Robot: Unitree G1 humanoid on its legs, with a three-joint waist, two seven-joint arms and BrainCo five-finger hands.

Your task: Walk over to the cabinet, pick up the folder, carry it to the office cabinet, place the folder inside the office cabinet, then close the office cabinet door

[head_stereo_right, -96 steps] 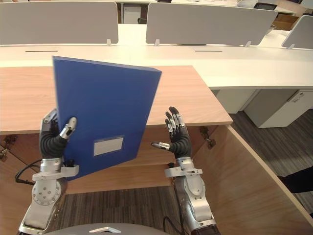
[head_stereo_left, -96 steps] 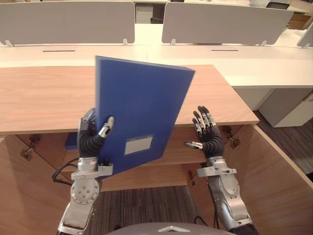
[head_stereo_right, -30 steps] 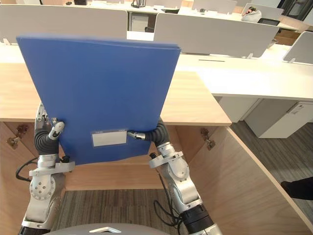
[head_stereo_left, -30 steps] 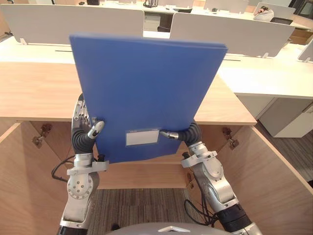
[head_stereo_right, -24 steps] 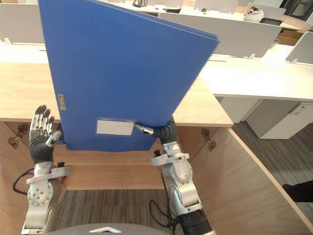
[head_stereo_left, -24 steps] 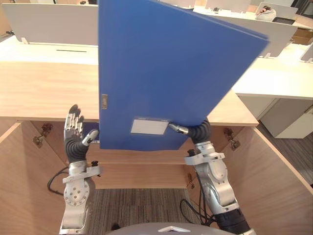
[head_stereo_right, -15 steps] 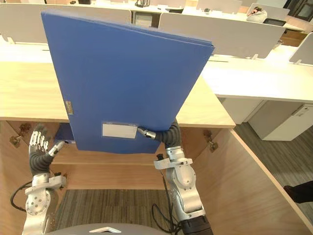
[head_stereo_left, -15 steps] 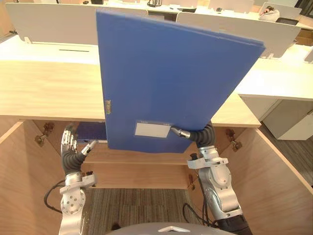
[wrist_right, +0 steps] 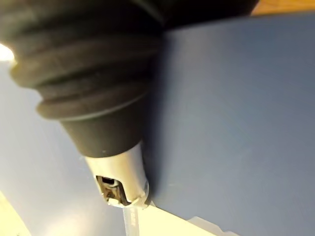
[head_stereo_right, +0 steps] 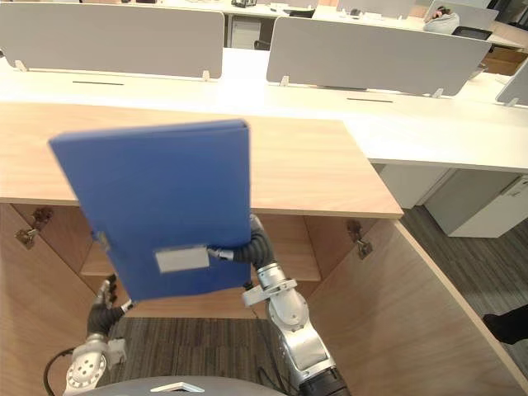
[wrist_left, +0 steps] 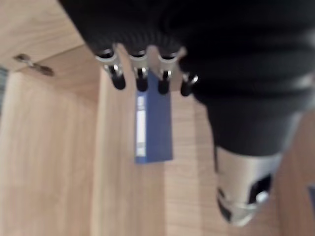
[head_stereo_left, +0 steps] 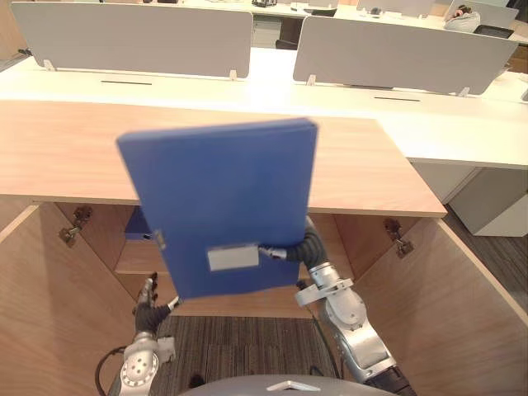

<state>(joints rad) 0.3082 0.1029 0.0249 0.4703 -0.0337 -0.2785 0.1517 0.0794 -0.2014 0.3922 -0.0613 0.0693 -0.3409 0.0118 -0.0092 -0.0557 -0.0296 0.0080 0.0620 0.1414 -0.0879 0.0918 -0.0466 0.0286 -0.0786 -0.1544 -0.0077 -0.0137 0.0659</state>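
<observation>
We hold the blue folder (head_stereo_left: 223, 194) upright in our right hand (head_stereo_left: 308, 246), thumb pressed on its front, fingers hidden behind it. Our left hand (head_stereo_left: 148, 307) hangs low with fingers relaxed and empty.

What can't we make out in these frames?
- Right hand past its thumb: eye views, behind the blue folder.
- Label on it: eye views, too small to read.
- Second folder: eye views, mostly behind the held one.
- Cabinet doors: eye views, cut by side and bottom edges.

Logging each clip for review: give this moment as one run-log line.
phase: carry | right hand: shut on blue folder, before open office cabinet | left hand: open, low | placed: not yet
</observation>
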